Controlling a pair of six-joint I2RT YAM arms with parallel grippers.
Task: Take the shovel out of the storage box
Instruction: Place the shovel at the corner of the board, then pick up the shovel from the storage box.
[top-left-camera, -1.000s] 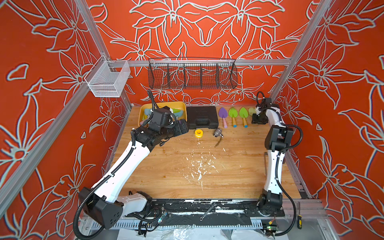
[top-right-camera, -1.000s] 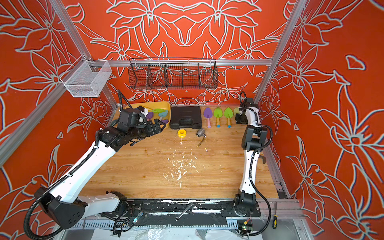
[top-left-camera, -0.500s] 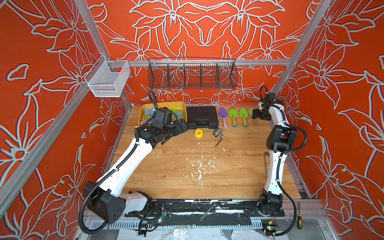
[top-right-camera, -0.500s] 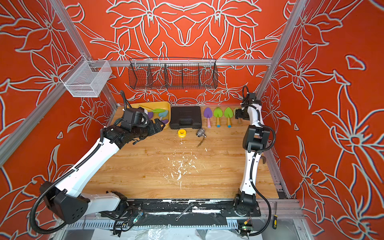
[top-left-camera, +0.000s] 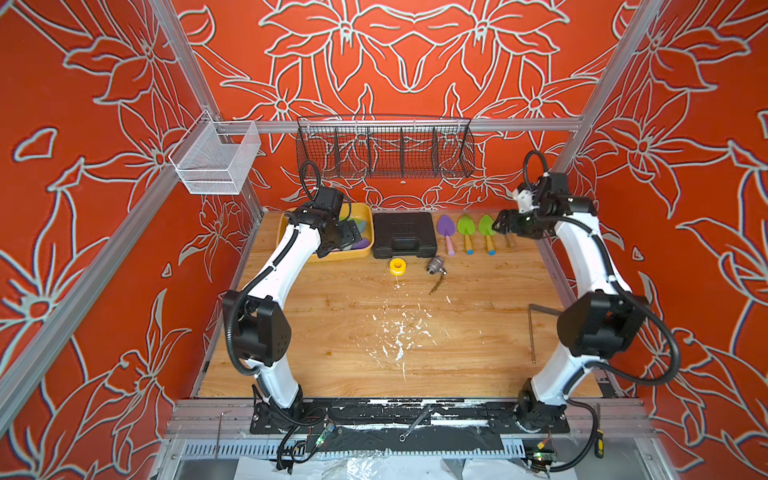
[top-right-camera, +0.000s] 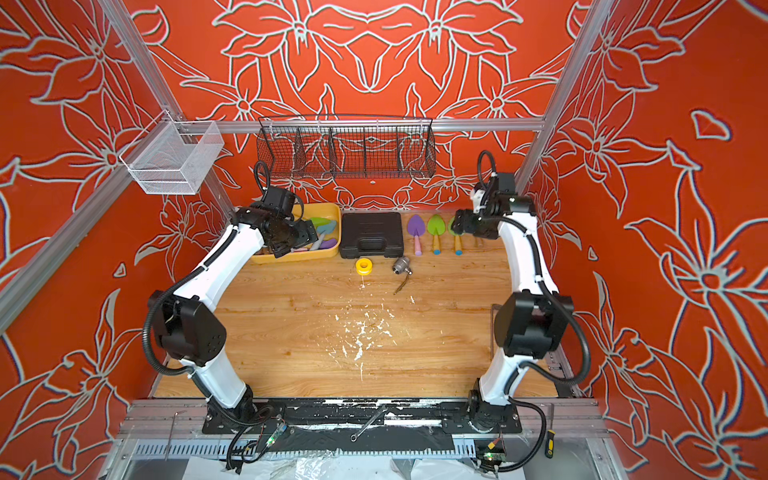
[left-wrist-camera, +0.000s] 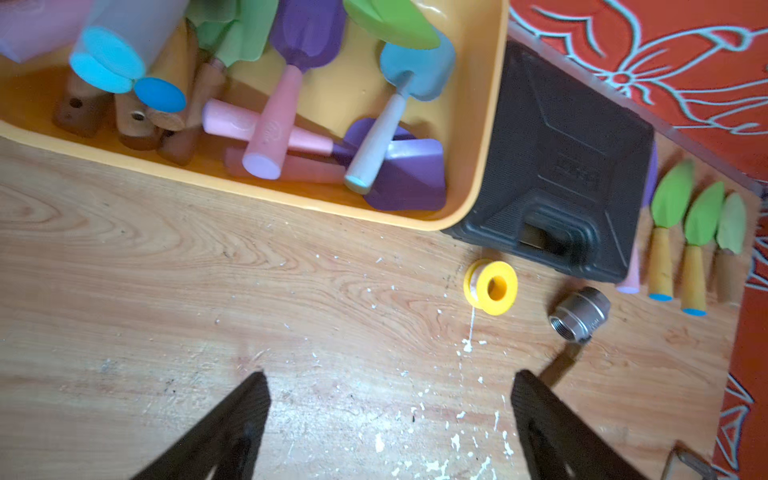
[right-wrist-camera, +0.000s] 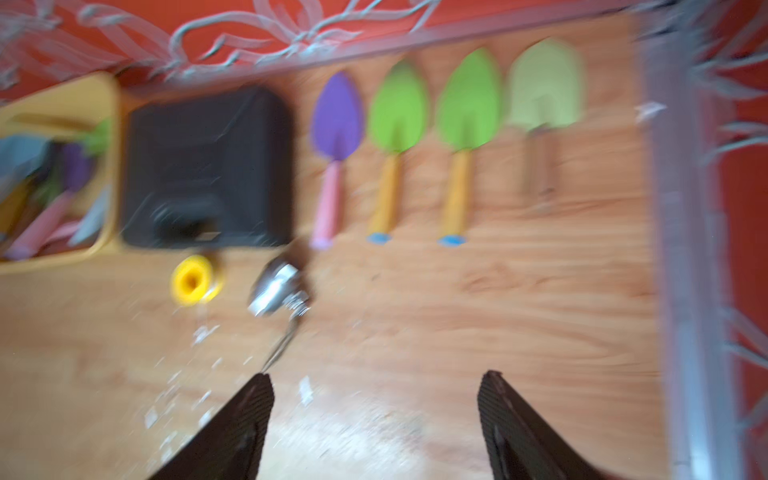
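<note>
Box: the yellow storage box (left-wrist-camera: 478, 124) sits back left on the worktop (top-left-camera: 353, 316), just beside the black case (top-left-camera: 404, 235).
Shovels inside: a heap. The purple shovel (left-wrist-camera: 286, 91) and blue shovel (left-wrist-camera: 395, 108) lie front to back, handle ends toward the box's front wall and blades toward the back.
Left fingers (left-wrist-camera: 232, 428): apart, empty, over the box's right end.
Right fingers (right-wrist-camera: 237, 424): apart, empty, above the pale green shovel (right-wrist-camera: 544, 91), last in the row beside the case.
Change: the left arm has eased in from the box's front corner, and the right fingers have lifted off the row.
</note>
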